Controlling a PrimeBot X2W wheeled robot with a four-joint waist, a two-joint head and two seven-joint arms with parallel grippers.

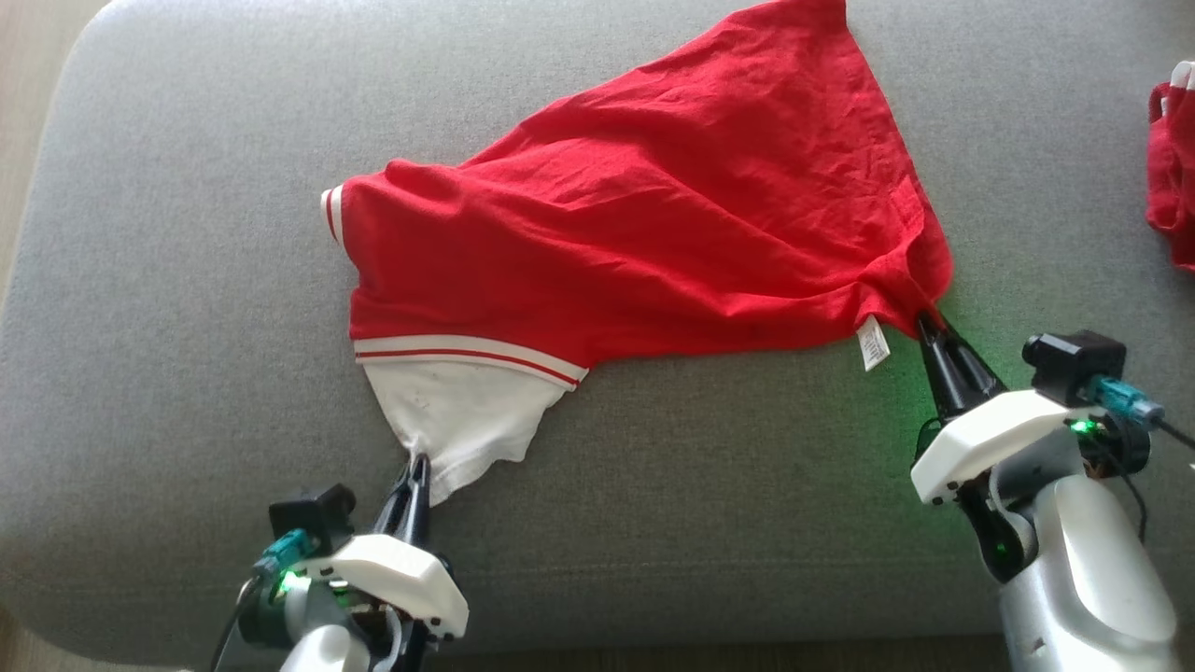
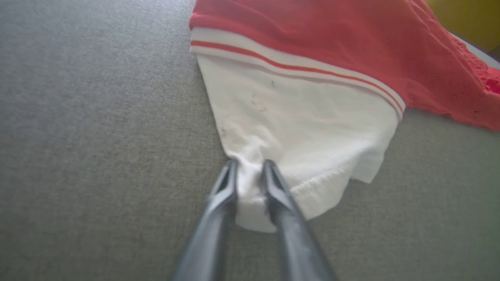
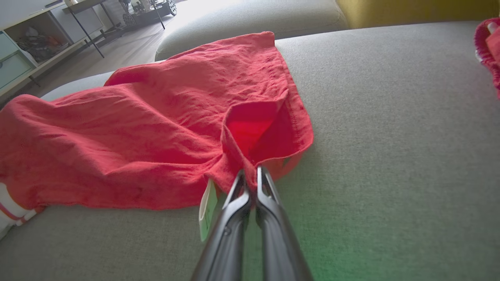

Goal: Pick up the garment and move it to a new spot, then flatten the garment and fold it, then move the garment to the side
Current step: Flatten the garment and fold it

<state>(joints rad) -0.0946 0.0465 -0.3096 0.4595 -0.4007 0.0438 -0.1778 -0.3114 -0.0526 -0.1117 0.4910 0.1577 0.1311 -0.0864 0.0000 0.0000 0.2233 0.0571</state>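
Head view: one red garment [image 1: 653,215], wrinkled, lying spread on a grey upholstered seat [image 1: 187,280], its far corner reaching toward the seat's back edge. Near-left end of the garment: a white panel [image 1: 457,411] below a white band with a thin red stripe. Left gripper [image 1: 417,464]: closed onto the lowest tip of the white panel, the cloth drawn to a point there. Right gripper [image 1: 926,322]: pinching the garment's near-right corner, red cloth gathered into folds at the grip. Care label [image 1: 874,343]: white, hanging from the near hem, just beside the right gripper. Green glow on the seat near the right wrist. Second red item [image 1: 1172,168]: bunched at the seat's right edge, well apart from the garment, partly cut off by the picture. Left wrist view: a wad of white cloth sits between the two dark fingers [image 2: 218,210], which it keeps slightly apart; faint marks on the white panel. Right wrist view: fingers nearly touching, a thin fold of red cloth caught between them; the hem opens into a pocket-like fold just beyond the tips. Background there: a pale cushion [image 3: 254,15], a shelf unit [image 3: 23,54] on a wooden floor, a yellow surface [image 3: 410,9].
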